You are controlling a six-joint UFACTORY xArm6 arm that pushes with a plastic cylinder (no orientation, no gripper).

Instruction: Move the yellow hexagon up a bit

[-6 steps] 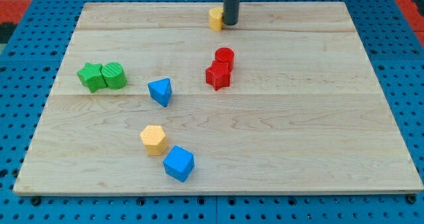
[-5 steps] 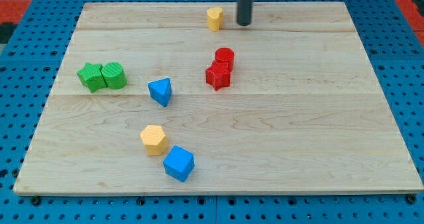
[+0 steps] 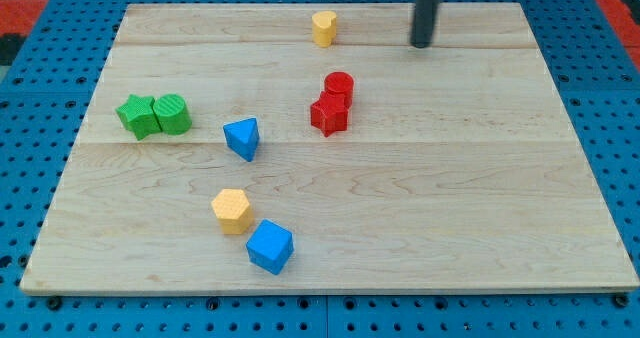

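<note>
The yellow hexagon [image 3: 232, 210] lies on the wooden board [image 3: 450, 178] at the lower left of centre, touching or nearly touching a blue cube [image 3: 269, 246] at its lower right. My tip [image 3: 422, 44] is moving near the board's top edge, right of centre, far from the hexagon. A second, smaller yellow block [image 3: 323, 26] sits near the top edge, well to the left of my tip.
A red cylinder [image 3: 339, 85] and a red block [image 3: 328, 113] sit together near the centre. A blue triangular block [image 3: 242, 137] lies left of them. A green star [image 3: 136, 115] and a green block [image 3: 172, 113] sit together at the left.
My tip has slid to the right along the top of the board, away from the small yellow block it stood beside. No block has moved.
</note>
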